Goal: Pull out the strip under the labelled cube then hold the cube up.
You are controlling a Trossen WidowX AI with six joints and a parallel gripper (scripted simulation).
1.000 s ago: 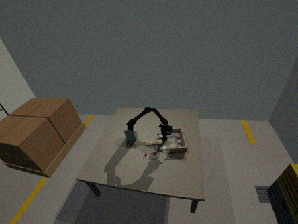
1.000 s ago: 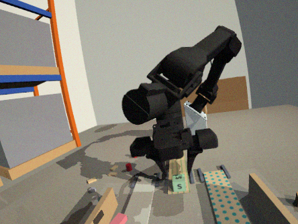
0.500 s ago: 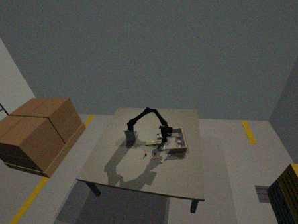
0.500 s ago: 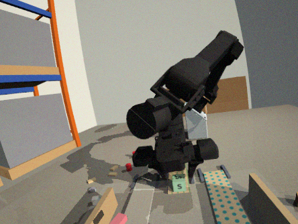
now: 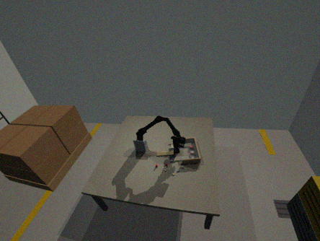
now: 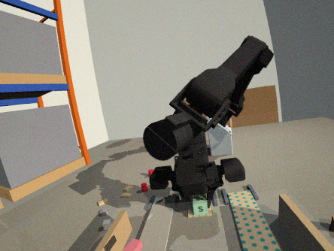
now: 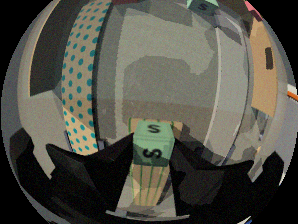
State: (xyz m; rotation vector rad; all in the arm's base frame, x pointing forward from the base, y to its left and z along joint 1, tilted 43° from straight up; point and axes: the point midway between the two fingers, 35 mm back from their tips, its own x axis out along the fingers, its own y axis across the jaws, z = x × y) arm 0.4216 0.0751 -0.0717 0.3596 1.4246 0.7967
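Note:
A green cube (image 6: 200, 207) (image 7: 150, 131) marked S stands on the far end of a wooden strip (image 5: 163, 154) (image 7: 148, 187) with thin green lines. The strip lies flat, its rear part running back under my gripper. My gripper (image 5: 176, 151) (image 7: 152, 137) points down over it, with a dark finger against each side of the cube, shut on it. The cube still appears to rest on the strip. In the exterior view the fingertips are mostly hidden behind the cube and the gripper body.
A dotted strip (image 6: 251, 222) (image 7: 79, 75) and a pale strip (image 6: 162, 222) (image 7: 233, 85) lie on either side, with dark guide rails. A wood-walled tray (image 5: 199, 155) (image 6: 116, 234) is beyond. Another green S cube (image 7: 202, 6) lies inside. Red cylinders (image 6: 144, 187) and small blocks lie outside.

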